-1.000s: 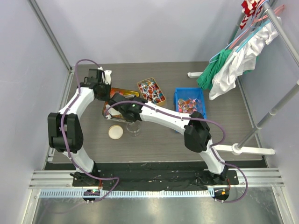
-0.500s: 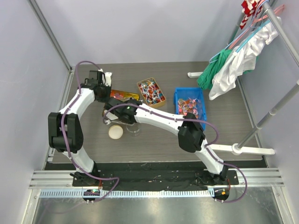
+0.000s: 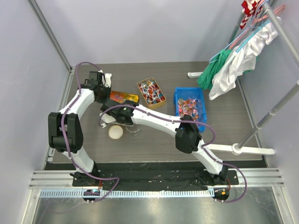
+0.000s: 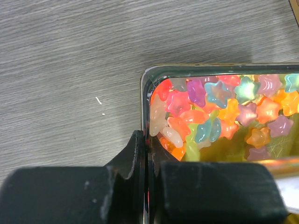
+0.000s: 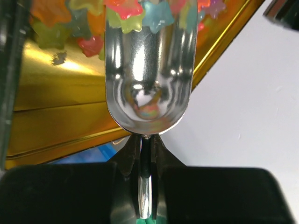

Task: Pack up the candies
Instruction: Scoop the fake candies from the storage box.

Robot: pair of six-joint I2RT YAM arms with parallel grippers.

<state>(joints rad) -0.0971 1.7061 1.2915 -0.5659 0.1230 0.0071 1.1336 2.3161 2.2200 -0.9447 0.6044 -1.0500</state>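
Note:
The candies (image 4: 219, 109) are glossy star-shaped gummies in many colours, heaped in a gold tin (image 4: 143, 88). My left gripper (image 4: 146, 145) is shut on the tin's near-left wall. In the top view the tin (image 3: 126, 97) lies between the two wrists, with the left gripper (image 3: 107, 89) at its left end. My right gripper (image 5: 146, 156) is shut on the handle of a steel scoop (image 5: 148, 79). The scoop's mouth pushes into the candies (image 5: 133, 16) and its bowl looks bare. The right gripper (image 3: 112, 105) hangs over the tin's near edge.
A clear glass jar (image 3: 134, 129) and its round pale lid (image 3: 116, 132) stand just in front of the tin. A second tin (image 3: 151, 91) and a blue bin (image 3: 190, 104) hold wrapped sweets. A clothes rack (image 3: 243, 56) stands at the right.
My right arm has moved slightly left and towards the near side, keeping the scoop at the gold tin. The left gripper keeps its hold on the tin.

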